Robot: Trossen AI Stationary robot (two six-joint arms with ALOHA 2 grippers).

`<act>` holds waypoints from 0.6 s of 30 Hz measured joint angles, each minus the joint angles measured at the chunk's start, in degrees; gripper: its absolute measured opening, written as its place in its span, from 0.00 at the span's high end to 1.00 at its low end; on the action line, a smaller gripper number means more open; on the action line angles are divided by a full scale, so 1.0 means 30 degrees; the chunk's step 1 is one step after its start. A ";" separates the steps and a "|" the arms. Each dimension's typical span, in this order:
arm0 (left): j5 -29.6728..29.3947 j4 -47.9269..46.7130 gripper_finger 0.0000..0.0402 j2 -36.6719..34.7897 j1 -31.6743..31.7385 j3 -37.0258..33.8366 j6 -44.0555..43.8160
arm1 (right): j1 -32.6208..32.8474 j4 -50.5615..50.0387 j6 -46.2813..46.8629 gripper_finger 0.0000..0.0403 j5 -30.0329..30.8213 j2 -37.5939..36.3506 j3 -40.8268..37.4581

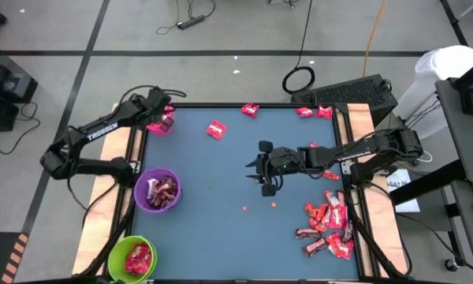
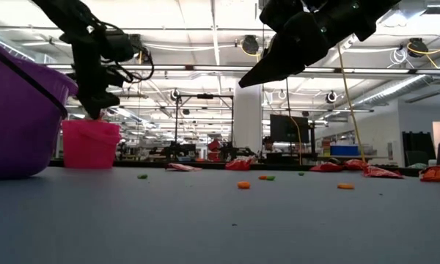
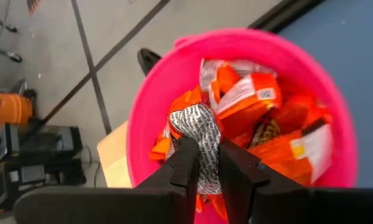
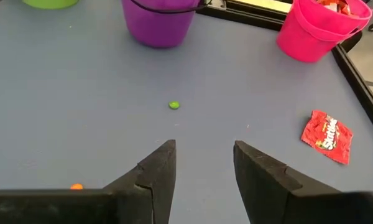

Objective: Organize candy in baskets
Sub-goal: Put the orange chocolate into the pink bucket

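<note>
Sorted: the purple basket [image 1: 159, 192] held dark brown candy, the lime green basket [image 1: 132, 259] red, the pink basket [image 3: 239, 109] orange-red.
Left end effector [image 3: 205, 163]: over the pink basket at the far left corner, clamped on a silvery wrapped piece [image 3: 198, 134].
Right end effector [image 1: 262, 167]: mid-surface, fingers apart, empty.
Left to do: a heap of red candy [image 1: 329, 225] at the near right; strays [image 1: 215, 129] along the far edge.
Surface [image 1: 221, 221]: blue-grey, with orange and green specks.
Room: open workshop, ceiling lights.
</note>
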 joint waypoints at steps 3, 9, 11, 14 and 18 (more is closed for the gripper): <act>-0.0022 -0.0110 0.80 0.0019 0.0054 -0.0007 0.0106 | 0.0000 -0.0058 0.0231 0.63 -0.0007 0.0000 0.0000; 0.0078 -0.0899 0.61 -0.0081 0.0037 0.0474 0.0530 | 0.0000 -0.0052 0.0239 0.63 -0.0007 0.0000 0.0000; 0.0413 -0.1660 0.55 -0.0117 0.0027 0.1040 0.0418 | 0.0000 -0.0052 0.0239 0.63 -0.0007 0.0000 0.0000; 0.1137 -0.2067 0.50 -0.0463 -0.0249 0.1741 0.0024 | 0.0000 -0.0044 0.0225 0.63 -0.0007 0.0000 0.0000; 0.3583 -0.1279 0.47 -0.1597 -0.1206 0.2186 -0.0066 | 0.0000 0.0081 0.0239 0.63 -0.0007 0.0000 0.0000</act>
